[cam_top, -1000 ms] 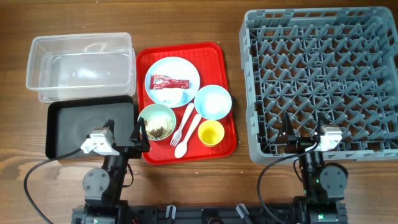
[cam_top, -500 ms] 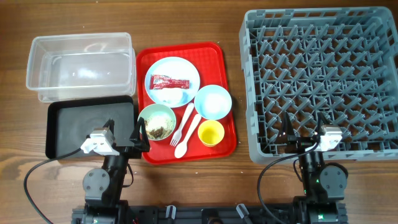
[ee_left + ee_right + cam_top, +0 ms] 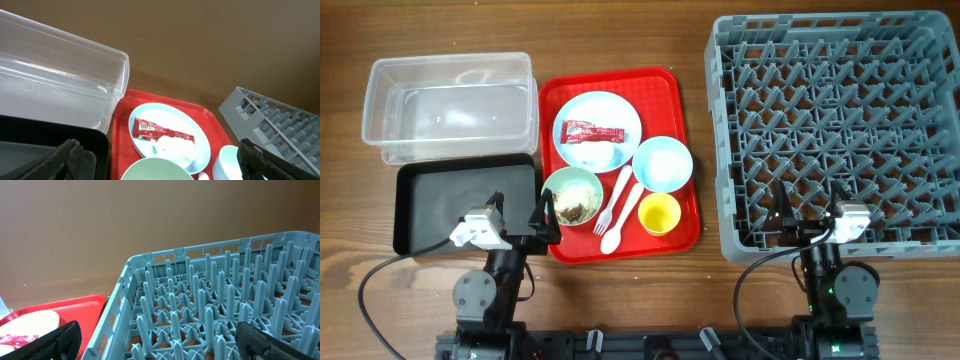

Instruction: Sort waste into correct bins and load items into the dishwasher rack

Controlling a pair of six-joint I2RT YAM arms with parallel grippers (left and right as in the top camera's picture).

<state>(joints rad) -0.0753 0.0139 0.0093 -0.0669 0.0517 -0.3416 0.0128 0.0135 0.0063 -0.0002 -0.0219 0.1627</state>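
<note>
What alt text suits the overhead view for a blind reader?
A red tray holds a plate with a red sachet, a green bowl, a blue bowl, a yellow cup, a fork and spoon. A clear tub and black tray lie left of it, a grey rack right; the left gripper and right gripper sit open.

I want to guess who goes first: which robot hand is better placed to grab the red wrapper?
Left, probably. The left hand sits by the tray near the wrapper; the right hand is over by the rack.
</note>
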